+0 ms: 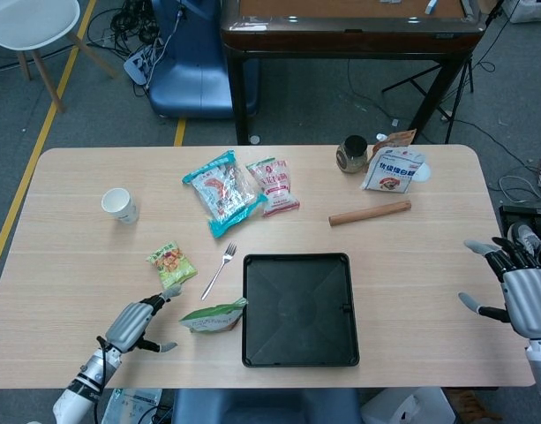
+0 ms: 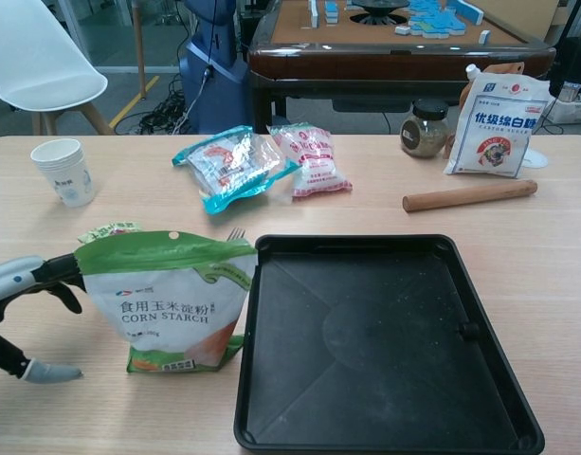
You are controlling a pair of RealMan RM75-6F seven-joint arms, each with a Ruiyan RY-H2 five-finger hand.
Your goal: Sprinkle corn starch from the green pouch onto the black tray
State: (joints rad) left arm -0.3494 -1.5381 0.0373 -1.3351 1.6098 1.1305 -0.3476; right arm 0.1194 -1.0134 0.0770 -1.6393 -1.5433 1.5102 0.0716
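left hand (image 1: 133, 325) released, fingers spread just left of the upright green pouch (image 2: 172, 299), ready to grasp it; black tray (image 2: 385, 417) waits alongside; right hand (image 1: 524, 296) released, idle far right.

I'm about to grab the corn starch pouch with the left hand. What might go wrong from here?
1. The green pouch stands upright on a narrow base; a sideways bump from the open left hand could tip it toward the black tray.
2. The fork and a small snack packet lie just behind the pouch; fingers reaching around may knock them.
3. Whether the pouch is open is unclear; squeezing may spill starch early.
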